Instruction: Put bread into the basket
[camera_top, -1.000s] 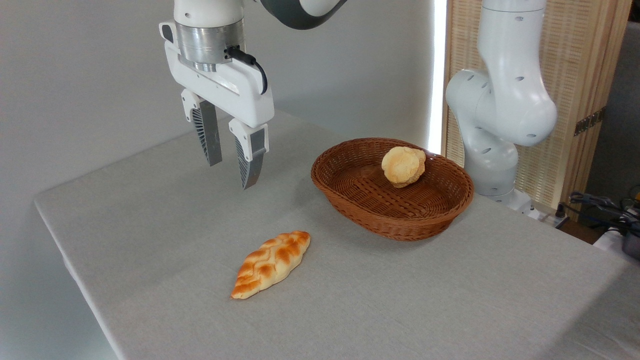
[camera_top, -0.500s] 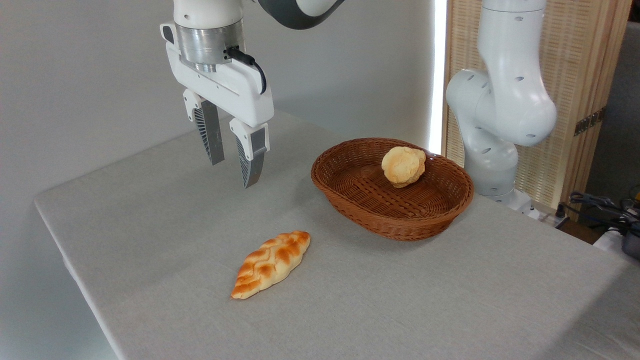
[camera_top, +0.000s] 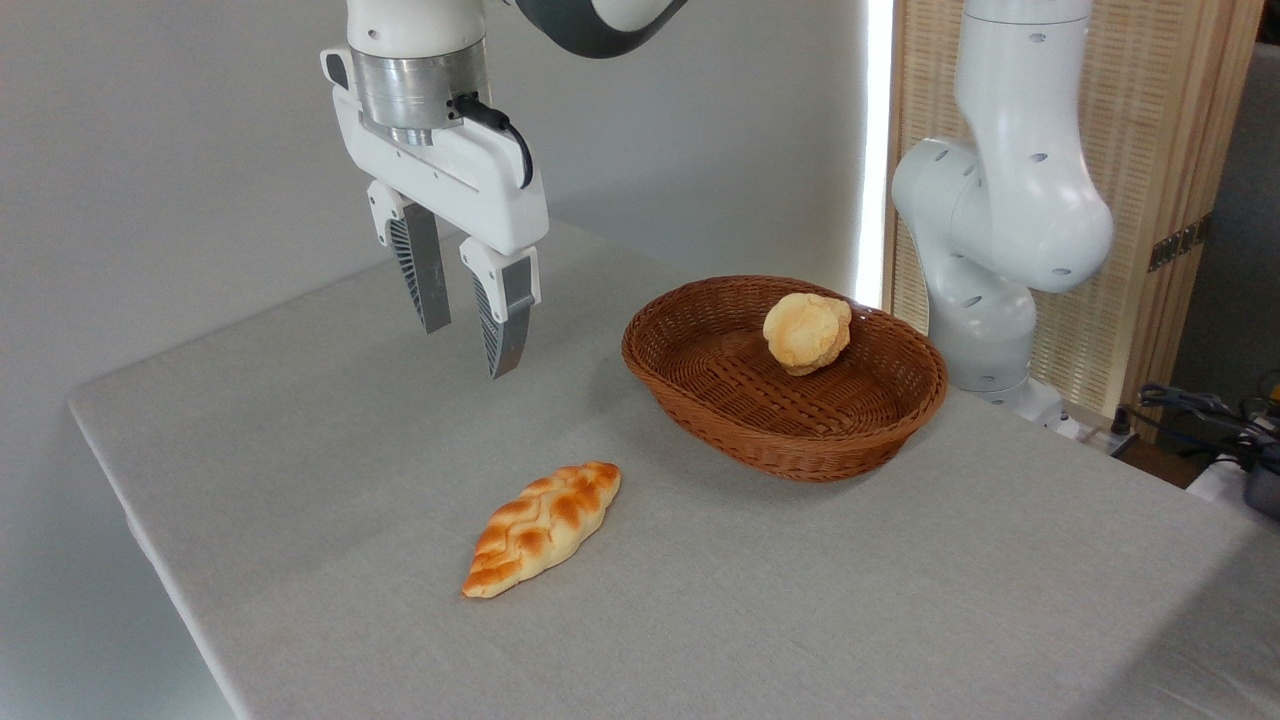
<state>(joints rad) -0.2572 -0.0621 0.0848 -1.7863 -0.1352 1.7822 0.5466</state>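
Camera view: the gripper (camera_top: 468, 352) hangs in the upper left of the frame, fingers wide open and holding nothing, with the bread (camera_top: 542, 527) lying on the table (camera_top: 900, 600) below it and a little right (lower centre, apart from the basket (camera_top: 785, 440)). The loaf's long axis runs diagonally, one pointed end toward lower left, the other toward upper right at the basket.

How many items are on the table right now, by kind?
Breads: 2, the braided loaf on the table and the round bun in the basket
Baskets: 1, the basket
Total: 3
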